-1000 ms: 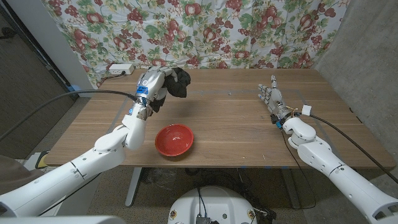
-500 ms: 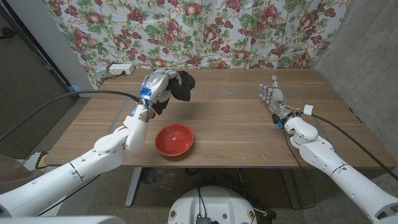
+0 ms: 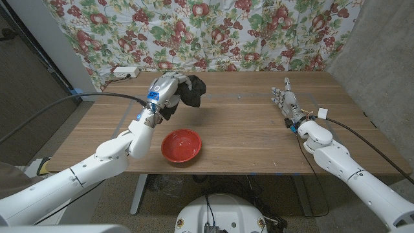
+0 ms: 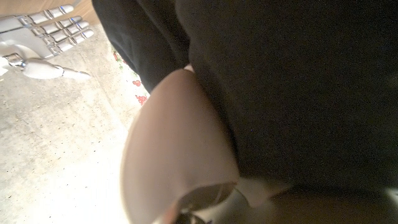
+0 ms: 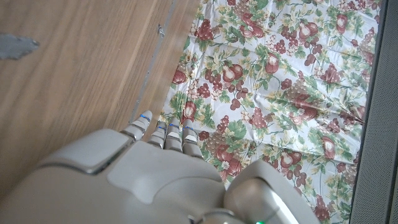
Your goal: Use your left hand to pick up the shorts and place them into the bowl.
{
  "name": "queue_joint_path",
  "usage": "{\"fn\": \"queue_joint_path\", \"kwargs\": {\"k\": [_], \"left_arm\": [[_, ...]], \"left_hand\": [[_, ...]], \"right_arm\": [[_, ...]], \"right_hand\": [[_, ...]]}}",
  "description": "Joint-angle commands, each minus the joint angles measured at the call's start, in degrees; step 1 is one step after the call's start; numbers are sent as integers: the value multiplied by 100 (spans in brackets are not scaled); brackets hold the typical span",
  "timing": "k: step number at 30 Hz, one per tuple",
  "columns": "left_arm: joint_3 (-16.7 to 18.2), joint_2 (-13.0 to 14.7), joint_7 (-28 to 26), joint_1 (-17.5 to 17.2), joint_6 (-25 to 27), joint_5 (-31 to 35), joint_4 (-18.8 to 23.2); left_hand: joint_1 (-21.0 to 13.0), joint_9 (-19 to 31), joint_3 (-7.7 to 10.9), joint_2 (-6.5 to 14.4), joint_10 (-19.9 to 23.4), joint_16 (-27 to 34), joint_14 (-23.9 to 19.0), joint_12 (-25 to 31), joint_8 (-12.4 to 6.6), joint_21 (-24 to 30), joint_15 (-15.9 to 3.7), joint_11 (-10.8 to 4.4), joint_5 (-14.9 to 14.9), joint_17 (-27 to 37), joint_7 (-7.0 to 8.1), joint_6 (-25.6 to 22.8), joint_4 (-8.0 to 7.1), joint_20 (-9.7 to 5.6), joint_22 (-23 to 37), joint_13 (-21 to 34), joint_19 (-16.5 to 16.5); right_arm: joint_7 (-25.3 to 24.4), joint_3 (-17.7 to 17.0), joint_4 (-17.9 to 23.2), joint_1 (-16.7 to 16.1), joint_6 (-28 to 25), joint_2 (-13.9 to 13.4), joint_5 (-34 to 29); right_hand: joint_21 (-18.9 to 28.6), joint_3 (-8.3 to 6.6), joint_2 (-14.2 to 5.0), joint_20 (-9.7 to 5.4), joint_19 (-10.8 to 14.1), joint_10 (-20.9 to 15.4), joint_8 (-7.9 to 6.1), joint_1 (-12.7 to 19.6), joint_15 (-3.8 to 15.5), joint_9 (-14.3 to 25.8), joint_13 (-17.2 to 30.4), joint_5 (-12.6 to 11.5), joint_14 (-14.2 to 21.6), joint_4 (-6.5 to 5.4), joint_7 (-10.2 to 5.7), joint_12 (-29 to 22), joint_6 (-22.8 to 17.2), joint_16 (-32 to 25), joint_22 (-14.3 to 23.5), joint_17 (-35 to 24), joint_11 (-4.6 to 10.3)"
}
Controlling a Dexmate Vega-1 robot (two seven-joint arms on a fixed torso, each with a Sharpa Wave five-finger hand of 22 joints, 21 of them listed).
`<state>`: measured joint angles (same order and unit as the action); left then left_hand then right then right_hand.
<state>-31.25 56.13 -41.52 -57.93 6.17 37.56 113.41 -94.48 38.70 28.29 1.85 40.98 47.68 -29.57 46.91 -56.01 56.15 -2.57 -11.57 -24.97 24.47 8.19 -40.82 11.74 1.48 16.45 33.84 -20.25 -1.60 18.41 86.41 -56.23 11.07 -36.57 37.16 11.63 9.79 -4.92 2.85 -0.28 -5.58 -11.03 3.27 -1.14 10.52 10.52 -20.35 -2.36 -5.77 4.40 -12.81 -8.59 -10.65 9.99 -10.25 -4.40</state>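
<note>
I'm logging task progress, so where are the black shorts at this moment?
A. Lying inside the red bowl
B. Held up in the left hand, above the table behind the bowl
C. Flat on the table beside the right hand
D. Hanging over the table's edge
B: the left hand grips the black shorts in the air, beyond the red bowl, which holds nothing.

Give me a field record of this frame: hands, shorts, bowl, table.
left hand: raised above the table, grips the dark fabric shorts
shorts: hang off the table, beyond the bowl, not over it
round red bowl: on the wooden table, near front edge, nothing in it
right hand: holds nothing, fingers extended, at the table's right side
placement: not yet done
</note>
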Motion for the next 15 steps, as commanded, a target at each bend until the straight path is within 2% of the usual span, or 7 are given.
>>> {"fn": "queue_joint_path", "kwargs": {"k": [1,7,15], "left_arm": [[83,115,-120,-281,8,-142,186],[126,183,-148,-414,51,-159,276],[76,191,-224,-409,-25,-73,253]], "left_hand": [[-68,18,208,49,56,817,-445,6,-9,287,-860,-22,-38,1558,-18,-56,-211,-1477,3035,8,-452],[-68,18,208,49,56,817,-445,6,-9,287,-860,-22,-38,1558,-18,-56,-211,-1477,3035,8,-452],[-68,18,208,49,56,817,-445,6,-9,287,-860,-22,-38,1558,-18,-56,-211,-1477,3035,8,-452]], "right_arm": [[3,47,41,64,-108,-18,-1],[23,64,26,87,-116,-21,-19],[40,78,-6,141,-127,-6,-29]], "right_hand": [[-37,-19,-43,8,4,-39,1,10,49,10,22,-10,-27,-20,19,28,-47,8,30,-16,4],[-37,-20,-43,5,4,-37,4,11,49,10,22,-10,-25,-19,13,29,-41,7,30,-16,5],[-37,-21,-43,7,4,-40,5,11,49,10,22,-9,-26,-19,15,28,-39,8,30,-16,-2]]}}
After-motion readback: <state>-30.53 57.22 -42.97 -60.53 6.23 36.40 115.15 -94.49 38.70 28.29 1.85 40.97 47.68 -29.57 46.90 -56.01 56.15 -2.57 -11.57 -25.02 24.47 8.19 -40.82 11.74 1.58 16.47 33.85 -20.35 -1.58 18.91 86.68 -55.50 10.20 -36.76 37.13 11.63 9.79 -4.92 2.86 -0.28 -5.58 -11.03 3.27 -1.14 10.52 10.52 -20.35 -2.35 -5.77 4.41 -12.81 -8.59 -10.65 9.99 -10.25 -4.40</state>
